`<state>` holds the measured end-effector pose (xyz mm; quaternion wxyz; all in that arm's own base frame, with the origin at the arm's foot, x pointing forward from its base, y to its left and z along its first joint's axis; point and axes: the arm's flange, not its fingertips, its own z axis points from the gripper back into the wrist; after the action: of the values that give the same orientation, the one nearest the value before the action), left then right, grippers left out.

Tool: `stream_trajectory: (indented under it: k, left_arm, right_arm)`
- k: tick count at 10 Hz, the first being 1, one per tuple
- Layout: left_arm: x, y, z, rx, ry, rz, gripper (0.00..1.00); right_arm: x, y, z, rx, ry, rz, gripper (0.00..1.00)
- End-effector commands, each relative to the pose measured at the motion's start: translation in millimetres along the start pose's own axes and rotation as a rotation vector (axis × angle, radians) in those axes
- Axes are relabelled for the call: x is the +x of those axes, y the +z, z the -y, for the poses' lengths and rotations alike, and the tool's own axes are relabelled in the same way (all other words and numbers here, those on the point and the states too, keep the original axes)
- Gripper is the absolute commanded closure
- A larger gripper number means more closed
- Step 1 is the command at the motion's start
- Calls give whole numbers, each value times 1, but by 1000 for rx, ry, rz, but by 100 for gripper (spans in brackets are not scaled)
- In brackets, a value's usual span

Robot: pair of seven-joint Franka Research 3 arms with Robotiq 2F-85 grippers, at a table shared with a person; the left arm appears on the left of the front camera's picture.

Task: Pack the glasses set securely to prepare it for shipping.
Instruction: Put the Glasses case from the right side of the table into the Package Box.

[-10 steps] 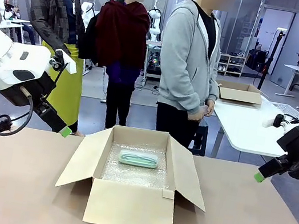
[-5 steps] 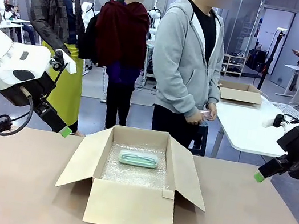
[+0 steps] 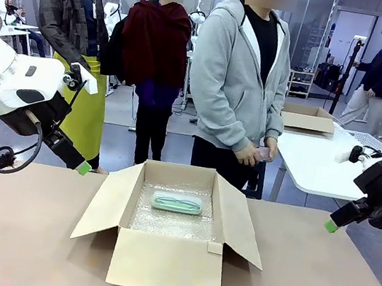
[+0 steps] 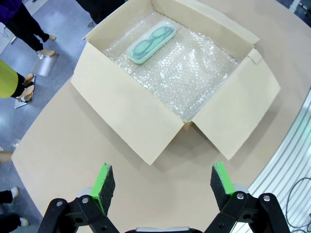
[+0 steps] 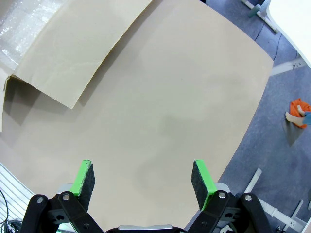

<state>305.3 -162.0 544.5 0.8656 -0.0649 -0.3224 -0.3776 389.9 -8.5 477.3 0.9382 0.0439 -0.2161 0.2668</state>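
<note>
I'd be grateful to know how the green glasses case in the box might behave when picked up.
The green glasses case looks like a rigid, slim shell, so it should probably stay stiff and feel light. Its smooth rounded sides may slip when squeezed. Lying flat on the bubble wrap, it seems unlikely to roll.

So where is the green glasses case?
In the front view, the green case lies on bubble wrap inside the open box mid-table, by its far wall.
</note>
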Motion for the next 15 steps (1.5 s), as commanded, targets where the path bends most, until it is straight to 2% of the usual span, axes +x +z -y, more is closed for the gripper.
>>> stream_trajectory:
  k: [1, 15]
  left_arm:
    - [0, 1, -1, 6, -5, 1, 0]
    - [0, 1, -1, 6, -5, 1, 0]
  right_arm:
    - [1, 1, 0, 5, 1, -7, 0]
    - [1, 1, 0, 5, 1, -7, 0]
